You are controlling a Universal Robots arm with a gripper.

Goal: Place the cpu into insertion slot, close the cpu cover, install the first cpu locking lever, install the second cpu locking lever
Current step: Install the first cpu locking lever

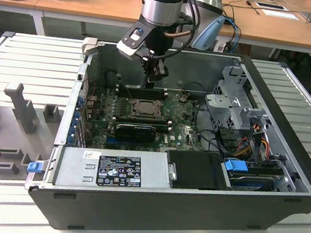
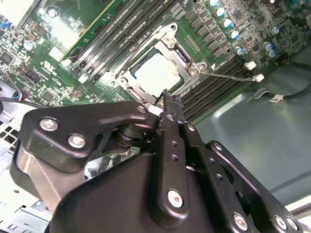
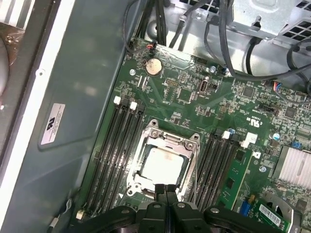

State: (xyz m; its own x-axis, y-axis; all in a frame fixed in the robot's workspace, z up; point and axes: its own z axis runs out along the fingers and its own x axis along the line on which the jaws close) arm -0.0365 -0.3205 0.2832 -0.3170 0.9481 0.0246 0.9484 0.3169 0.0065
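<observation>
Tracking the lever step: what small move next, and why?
Probably lower the shut fingers slightly toward the frame's edge: the pale silvery square cpu already sits under the closed thin silvery metal cpu cover, fingers hovering beside it.

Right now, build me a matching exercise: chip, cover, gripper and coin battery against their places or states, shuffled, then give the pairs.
1 chip
2 cover
3 gripper
4 coin battery

a shut, tips at the frame's edge
b round, silvery, on the green board
c pale square in the frame's window
d metal frame lying flat around the chip

Pairs: 1c, 2d, 3a, 4b.
</observation>
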